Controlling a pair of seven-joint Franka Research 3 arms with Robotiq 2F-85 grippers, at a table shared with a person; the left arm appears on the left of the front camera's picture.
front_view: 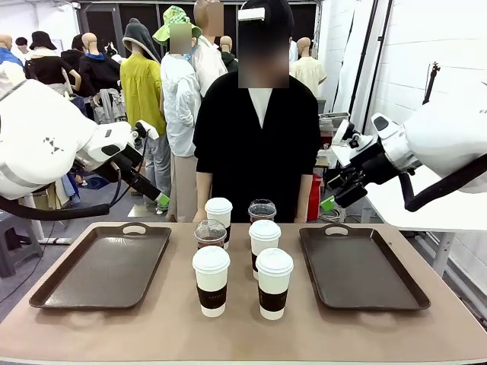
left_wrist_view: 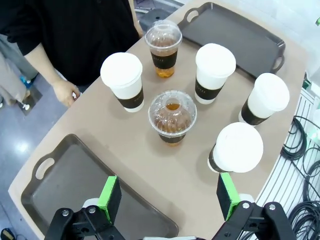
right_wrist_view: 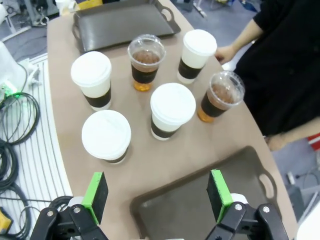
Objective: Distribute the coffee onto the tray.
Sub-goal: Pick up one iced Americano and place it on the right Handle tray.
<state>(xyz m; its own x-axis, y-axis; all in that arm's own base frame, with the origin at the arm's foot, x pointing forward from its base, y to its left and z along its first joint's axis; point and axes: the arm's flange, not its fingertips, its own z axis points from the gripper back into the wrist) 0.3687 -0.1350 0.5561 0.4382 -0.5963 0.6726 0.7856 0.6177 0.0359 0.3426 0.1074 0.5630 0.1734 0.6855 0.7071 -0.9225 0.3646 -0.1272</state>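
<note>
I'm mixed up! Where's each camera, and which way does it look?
Front: between left arm and right arm, facing across the table at the person; left gripper, right gripper show.
Left wrist: on the left arm, looking down at cups and left tray; its pads show.
Right wrist: on the right arm, looking down at right tray; its pads show.
Shared: the six cups.

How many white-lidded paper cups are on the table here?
4. The front-left cup and front-right cup stand nearest the camera; the middle cup is behind the front-right one; the far cup is nearest the person. None seems hidden.
</note>
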